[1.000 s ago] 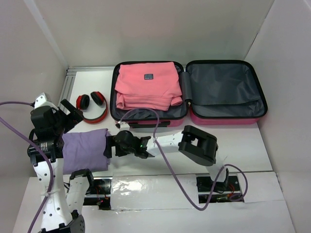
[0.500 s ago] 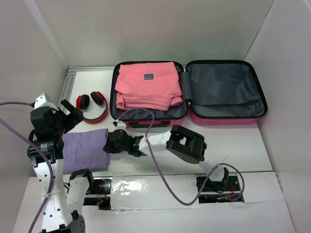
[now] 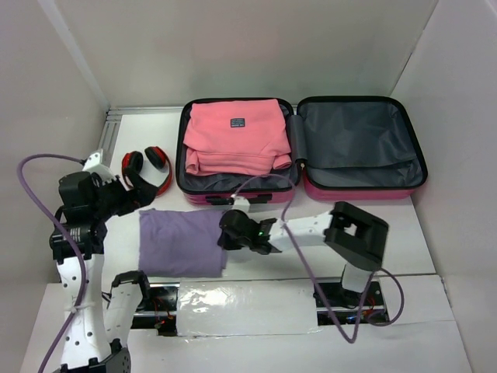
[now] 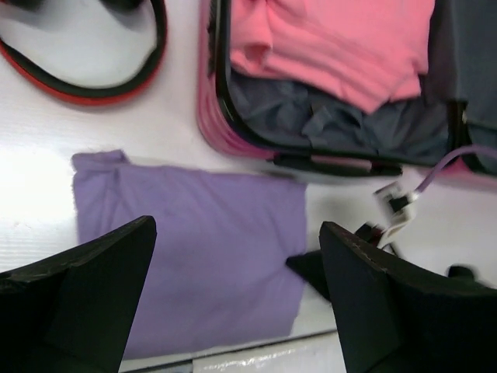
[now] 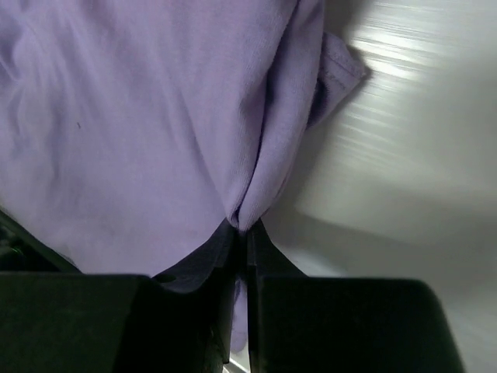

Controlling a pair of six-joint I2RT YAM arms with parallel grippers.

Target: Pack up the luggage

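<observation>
On the white table [image 3: 419, 233], toward the back wall, your luggage [image 3: 357, 191] lay flat and wide open, both halves facing up, pink shell showing along the near edge. The left half had a folded pink sweatshirt [image 3: 237, 136] sitting in it with rumpled grey lining peeking out below, and the right half showed just grey lining. A pair of red and black headphones [image 3: 147, 167] sat on the table just beside the luggage's left side. Nearer to you, a purple cloth [image 3: 180, 242] was spread flat in front of the left half, apart from the shell and not touching it. Your right gripper [image 5: 241, 237] was at the cloth's right edge, and the wrist view made it pretty clear: the fingers were pinched tight together with a ridge of purple fabric bunched up between them, so it had a real hold on the cloth. Your left gripper [image 3: 136, 190] was over by the cloth's left end, near the headphones, with its jaws spread about as wide as they go and nothing in them. Its camera looked down past both fingers at the cloth and the front of the luggage. The right arm's purple cable [image 3: 268, 179] looped over the luggage's near rim.
</observation>
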